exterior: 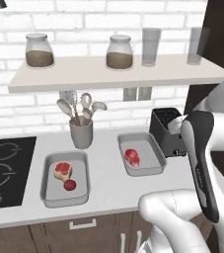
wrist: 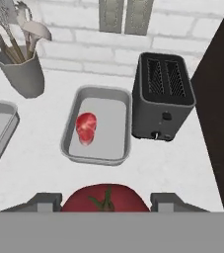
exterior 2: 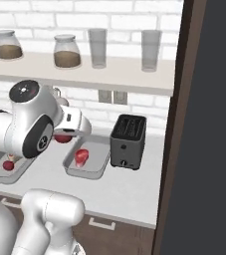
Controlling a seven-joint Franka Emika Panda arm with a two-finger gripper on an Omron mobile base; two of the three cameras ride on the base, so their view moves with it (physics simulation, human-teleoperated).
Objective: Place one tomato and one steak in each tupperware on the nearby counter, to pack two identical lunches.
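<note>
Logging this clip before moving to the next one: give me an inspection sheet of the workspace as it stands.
Surface: pale counter over dark cabinets, cooktop at its left end.
Job's things: left tupperware holds a steak and a tomato; right tupperware holds a steak only.
Clutter: utensil holder, toaster.
Grippers: gripper shut on second tomato, above the counter short of the right tupperware.
Cables: nothing seen.
Surroundings: brick wall, shelf with two jars and two glasses.

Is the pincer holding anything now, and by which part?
Yes: the pincer holds a tomato by its two sides, stem end facing the camera.
</note>
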